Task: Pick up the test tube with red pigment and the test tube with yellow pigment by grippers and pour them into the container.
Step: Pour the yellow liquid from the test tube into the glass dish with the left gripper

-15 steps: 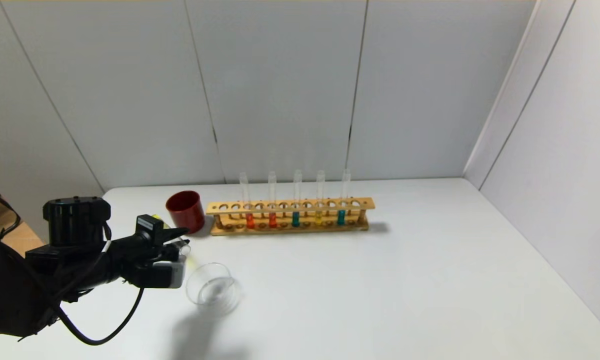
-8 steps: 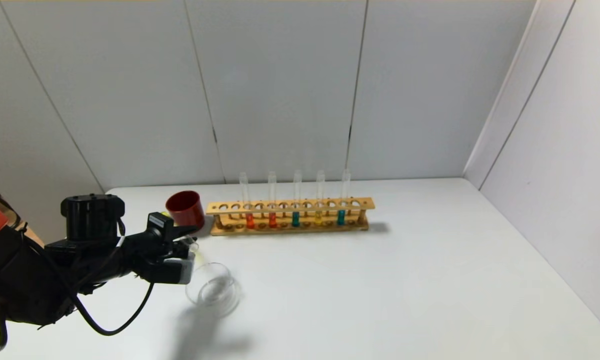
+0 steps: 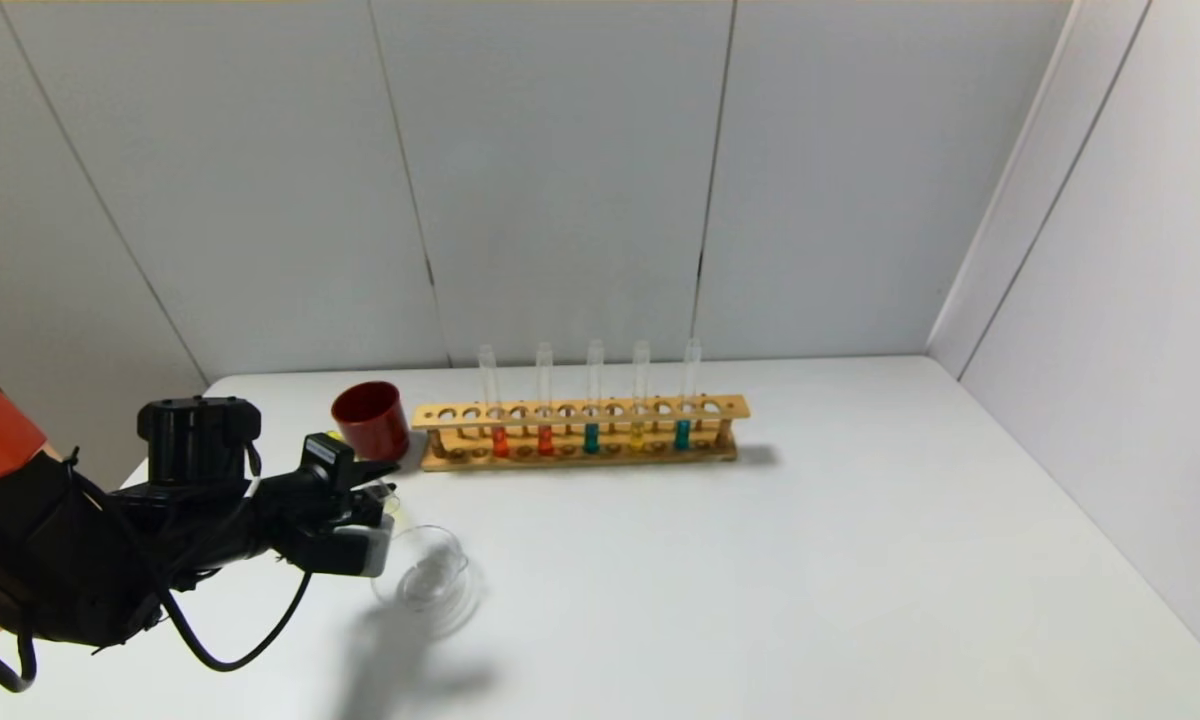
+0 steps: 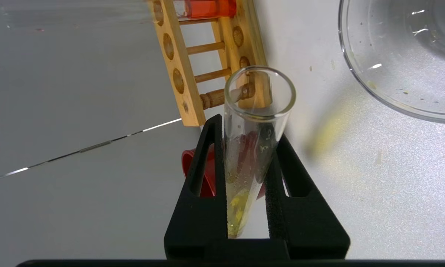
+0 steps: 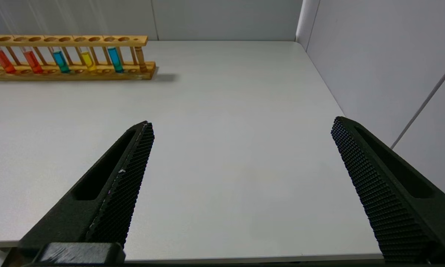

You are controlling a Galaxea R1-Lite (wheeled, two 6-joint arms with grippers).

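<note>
My left gripper point(image 3: 368, 500) is shut on the test tube with yellow pigment point(image 4: 257, 107). The tube lies tilted, its open mouth point(image 3: 390, 496) just left of the container's rim, and a little yellow liquid sits low between the fingers point(image 4: 207, 178). The clear glass container point(image 3: 428, 578) stands on the table and also shows in the left wrist view point(image 4: 400, 55). Two test tubes with red pigment point(image 3: 500, 440) point(image 3: 545, 440) stand in the wooden rack point(image 3: 580, 410). My right gripper point(image 5: 241, 124) is open and empty above the table's near right part, out of the head view.
A dark red cup point(image 3: 370, 420) stands just left of the rack, behind my left gripper. The rack also holds two teal tubes point(image 3: 591, 437) and a paler yellow tube point(image 3: 638, 432). A yellowish patch point(image 4: 328, 129) shows on the table beside the container.
My left arm has moved right with the yellow tube, bringing its mouth closer to the container's rim. The right gripper's earlier position is not shown.
</note>
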